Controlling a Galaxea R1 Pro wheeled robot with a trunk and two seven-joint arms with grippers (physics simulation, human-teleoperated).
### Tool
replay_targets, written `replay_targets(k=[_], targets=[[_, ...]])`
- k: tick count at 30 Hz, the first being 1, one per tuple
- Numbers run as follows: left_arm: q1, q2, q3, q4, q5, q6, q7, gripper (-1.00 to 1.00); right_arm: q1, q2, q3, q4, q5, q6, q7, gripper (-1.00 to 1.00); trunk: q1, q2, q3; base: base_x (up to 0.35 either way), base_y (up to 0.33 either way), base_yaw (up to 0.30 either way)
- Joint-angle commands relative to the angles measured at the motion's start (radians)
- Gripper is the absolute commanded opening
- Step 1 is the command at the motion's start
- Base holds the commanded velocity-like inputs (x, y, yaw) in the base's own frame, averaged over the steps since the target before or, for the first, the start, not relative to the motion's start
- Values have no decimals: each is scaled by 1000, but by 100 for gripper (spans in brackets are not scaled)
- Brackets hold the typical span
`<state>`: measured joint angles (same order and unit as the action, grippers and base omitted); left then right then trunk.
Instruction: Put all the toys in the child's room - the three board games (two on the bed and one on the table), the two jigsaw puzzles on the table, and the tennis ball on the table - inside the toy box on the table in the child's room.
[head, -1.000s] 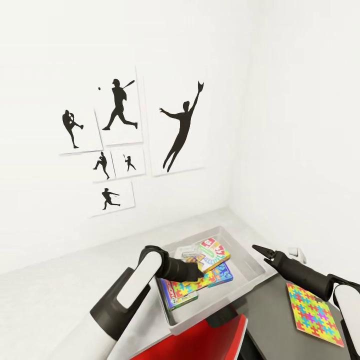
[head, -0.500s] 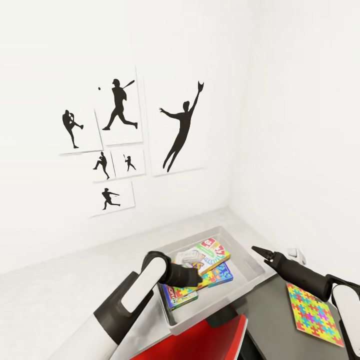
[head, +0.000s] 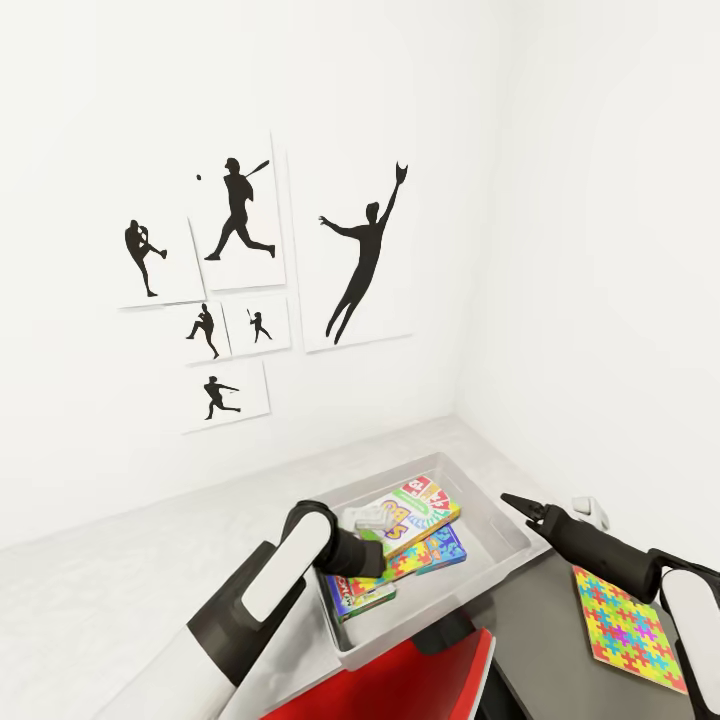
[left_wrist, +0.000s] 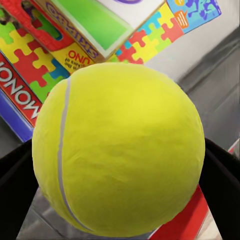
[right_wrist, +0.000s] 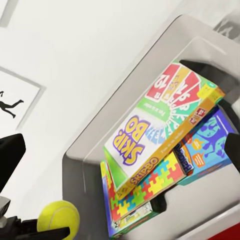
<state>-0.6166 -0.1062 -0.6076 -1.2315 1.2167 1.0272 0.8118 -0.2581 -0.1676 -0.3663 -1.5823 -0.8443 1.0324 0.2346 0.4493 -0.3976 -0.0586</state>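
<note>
Ball (left_wrist: 119, 150): yellow tennis ball, clamped between the left fingers (left_wrist: 220, 185), held above the near corner of the box, over the Monopoly game (left_wrist: 17, 95) and the edge of a puzzle. Against the head views of the previous second, the left gripper (head: 368, 520) had shifted slightly over the stack of games toward the box's left side, the ball carried with it; the move read as a repositioning over the box rather than a release, so the ball did not yet count as stowed. Box (head: 500, 520): grey tray on the surface (head: 150, 560), holding Skip-Bo (right_wrist: 160, 130) on top, tilted, a puzzle (right_wrist: 150, 187) under it, the blue game (right_wrist: 210, 142) beside, Monopoly lowest. Second puzzle (head: 630, 625): lay outside the box on a dark cabinet top (head: 540, 640), to the right, still to be moved. Right gripper (head: 512, 500): hovered near the box's right rim, empty; fingers appeared apart, though small in view. Judgement: two items outstanding, ball and second puzzle.
</note>
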Motion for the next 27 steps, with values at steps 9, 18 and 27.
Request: replay_targets(k=[9,18,27], targets=[[-9,-18,-6,-1,22,16,138,-100,-1,-3,0,1,10,6,11,100,1,-2,-2,0,0,0],[-9,-20,-64,-2,34,19,150,-100,0,-4,0,4,10,6,11,100,1,-2,-2,0,0,0],[-9,-15,-72,5,34,19,243,-100,0,-2,0,4,11,6,11,100,1,-2,-2,0,0,0]])
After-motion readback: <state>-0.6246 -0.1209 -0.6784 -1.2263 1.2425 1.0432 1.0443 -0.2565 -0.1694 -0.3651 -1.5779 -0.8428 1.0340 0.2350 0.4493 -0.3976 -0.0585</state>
